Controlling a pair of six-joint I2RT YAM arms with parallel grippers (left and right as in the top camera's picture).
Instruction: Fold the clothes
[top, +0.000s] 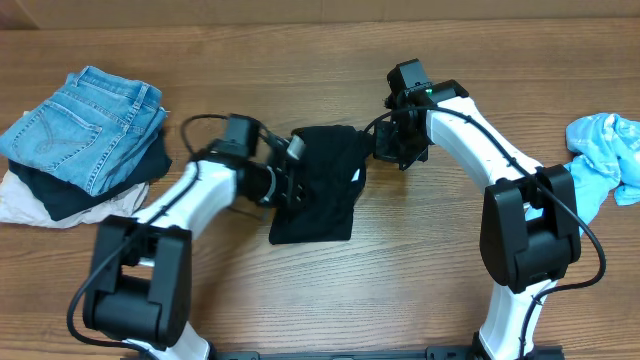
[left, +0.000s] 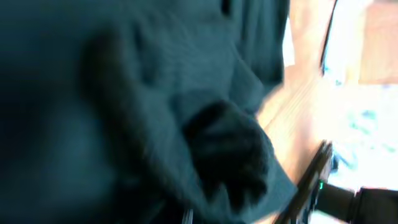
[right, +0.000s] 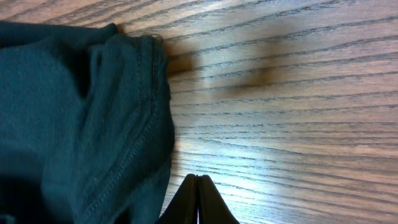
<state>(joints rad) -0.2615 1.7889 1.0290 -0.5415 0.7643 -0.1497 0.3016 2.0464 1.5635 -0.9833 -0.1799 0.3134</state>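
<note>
The black T-shirt (top: 322, 195) lies folded into a narrow bundle at the middle of the table. My left gripper (top: 288, 185) is at its left edge. In the blurred left wrist view, dark fabric (left: 124, 93) fills the left and middle of the frame and hides the fingers, and it looks bunched in the grip. My right gripper (top: 383, 148) is by the shirt's upper right edge. In the right wrist view its fingers (right: 198, 180) are shut together and empty, just right of the shirt's stitched hem (right: 124, 124), over bare wood.
Folded blue jeans (top: 85, 125) top a pile with a dark garment (top: 70, 195) and a pale one (top: 35, 205) at the far left. A light blue cloth (top: 605, 155) lies crumpled at the right edge. The table is brown wood (top: 420, 250).
</note>
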